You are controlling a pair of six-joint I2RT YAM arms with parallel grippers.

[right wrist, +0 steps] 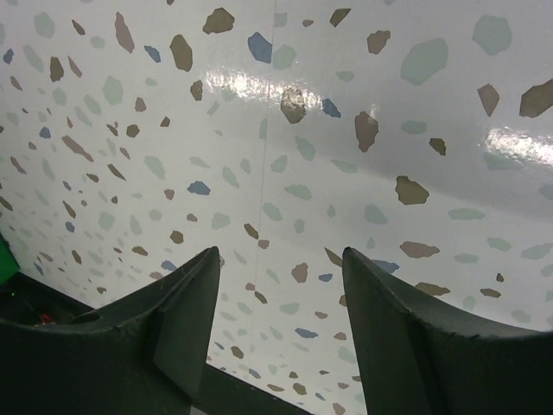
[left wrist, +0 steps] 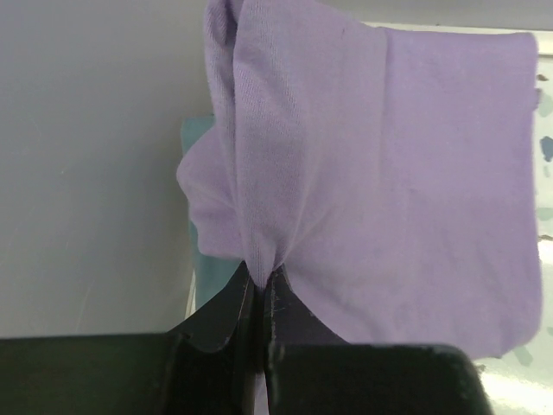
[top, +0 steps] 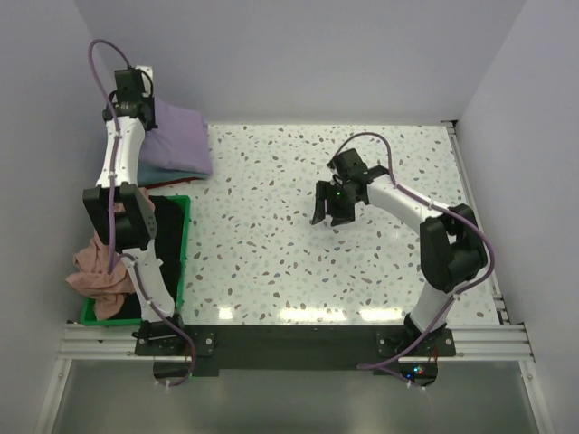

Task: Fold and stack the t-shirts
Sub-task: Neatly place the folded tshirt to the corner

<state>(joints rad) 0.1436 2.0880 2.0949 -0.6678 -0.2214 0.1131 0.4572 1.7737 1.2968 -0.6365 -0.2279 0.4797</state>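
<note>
A folded lavender purple t-shirt (top: 177,136) lies at the far left of the table on top of a teal blue t-shirt (top: 185,174), of which only an edge shows. My left gripper (top: 136,107) is shut on a pinch of the lavender cloth (left wrist: 363,173) at its left side; the teal shirt (left wrist: 203,268) peeks out below. A salmon pink t-shirt (top: 98,268) hangs crumpled over the left edge of the green bin (top: 181,244). My right gripper (top: 333,215) is open and empty above bare table (right wrist: 285,173). The black t-shirt is hard to make out inside the bin.
The green plastic bin stands at the near left beside the left arm. White walls close in the table at the back and both sides. The speckled tabletop (top: 298,262) stretches between the arms.
</note>
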